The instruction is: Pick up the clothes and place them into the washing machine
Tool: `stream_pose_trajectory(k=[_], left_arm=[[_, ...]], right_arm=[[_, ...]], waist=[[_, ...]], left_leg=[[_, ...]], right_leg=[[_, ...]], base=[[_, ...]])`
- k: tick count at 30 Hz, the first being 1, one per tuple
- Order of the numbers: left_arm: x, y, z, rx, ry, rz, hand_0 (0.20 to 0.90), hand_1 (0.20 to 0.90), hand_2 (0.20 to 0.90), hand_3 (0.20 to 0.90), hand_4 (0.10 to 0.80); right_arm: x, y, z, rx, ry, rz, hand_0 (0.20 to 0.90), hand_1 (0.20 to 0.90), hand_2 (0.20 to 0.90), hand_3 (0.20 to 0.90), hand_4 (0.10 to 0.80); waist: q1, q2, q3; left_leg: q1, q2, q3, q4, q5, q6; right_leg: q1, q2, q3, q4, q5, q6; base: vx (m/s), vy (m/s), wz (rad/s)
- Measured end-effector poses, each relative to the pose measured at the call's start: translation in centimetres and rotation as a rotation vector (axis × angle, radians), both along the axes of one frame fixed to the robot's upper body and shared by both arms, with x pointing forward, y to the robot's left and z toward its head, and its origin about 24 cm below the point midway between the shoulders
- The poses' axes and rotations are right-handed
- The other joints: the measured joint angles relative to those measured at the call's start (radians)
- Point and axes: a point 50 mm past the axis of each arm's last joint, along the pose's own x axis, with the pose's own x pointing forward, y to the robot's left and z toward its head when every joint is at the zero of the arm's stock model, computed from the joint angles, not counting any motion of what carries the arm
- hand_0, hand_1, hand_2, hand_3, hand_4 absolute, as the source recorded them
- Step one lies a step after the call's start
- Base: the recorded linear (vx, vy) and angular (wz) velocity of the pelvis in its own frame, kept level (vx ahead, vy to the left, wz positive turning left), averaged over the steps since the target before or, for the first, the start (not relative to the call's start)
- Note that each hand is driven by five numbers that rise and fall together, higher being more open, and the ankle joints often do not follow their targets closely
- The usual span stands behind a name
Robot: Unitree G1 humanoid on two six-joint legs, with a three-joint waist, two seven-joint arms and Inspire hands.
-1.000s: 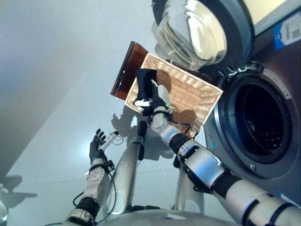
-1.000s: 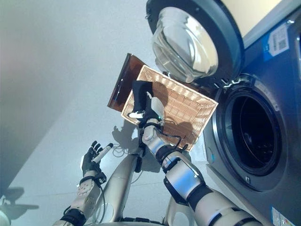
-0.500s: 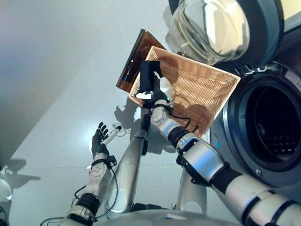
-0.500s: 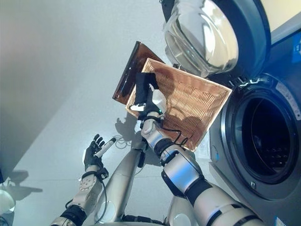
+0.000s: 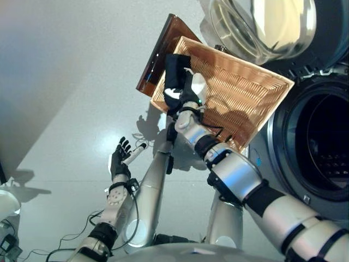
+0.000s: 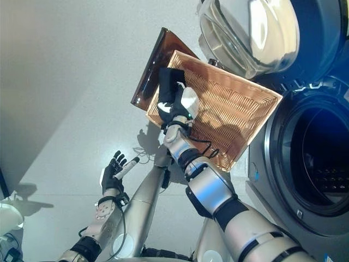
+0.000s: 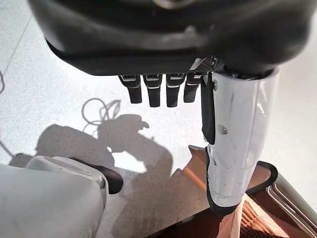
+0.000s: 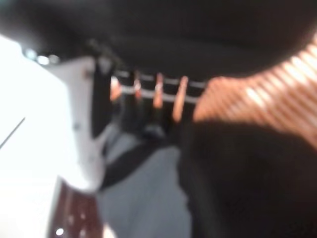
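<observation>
No writing could be read anywhere: the washing machine (image 5: pixel 322 158) carried only a sliver of a blue label at the bottom right edge of the right eye view, too cut off to make out. The machine itself ran off the right edge of both eye views, its round drum opening dark, its glass door (image 5: pixel 262 27) swung open at the far side and cropped at the top. A wicker basket (image 5: pixel 245 103) sat on the floor just left of the drum, with a dark brown tray (image 5: pixel 158 54) leaning beside its left rim. The right robot hand (image 5: pixel 185 101) reached over the basket's near-left corner and was just starting to close on a black garment (image 5: pixel 175 73) — the cloth stood up from the fingers, above the basket rim, and a white patch showed beside the hand. How much more clothing lay in the basket could not be told. The right wrist view gave only a smeared dark mass of cloth (image 8: pixel 247 178) against wicker weave, so the hand read better from the head views. The left robot hand (image 5: pixel 118 162) hung well apart over the bare floor (image 5: pixel 65 109), fingers relaxed and spread, holding nothing; its own wrist view showed the straight fingers (image 7: pixel 153 91) and the white-covered thumb — plus a corner of the brown tray beyond them.
</observation>
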Motion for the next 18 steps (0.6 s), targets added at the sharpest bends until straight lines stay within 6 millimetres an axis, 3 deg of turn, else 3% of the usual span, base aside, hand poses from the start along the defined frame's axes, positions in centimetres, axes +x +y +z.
stream_pose_trajectory(k=[18], left_arm=[[-0.01, 0.00, -0.02, 0.001, 0.001, 0.000, 0.900, 0.900, 0.900, 0.900, 0.800]], right_arm=[[-0.02, -0.54, -0.49, 0.000, 0.019, -0.015, 0.200, 0.200, 0.200, 0.200, 0.300]], waist=[[-0.004, 0.000, 0.000]], left_leg=[[0.020, 0.002, 0.026, -0.002, 0.009, 0.002]], right_leg=[[-0.004, 0.000, 0.027, 0.017, 0.002, -0.003]], base=[[0.004, 0.000, -0.02]])
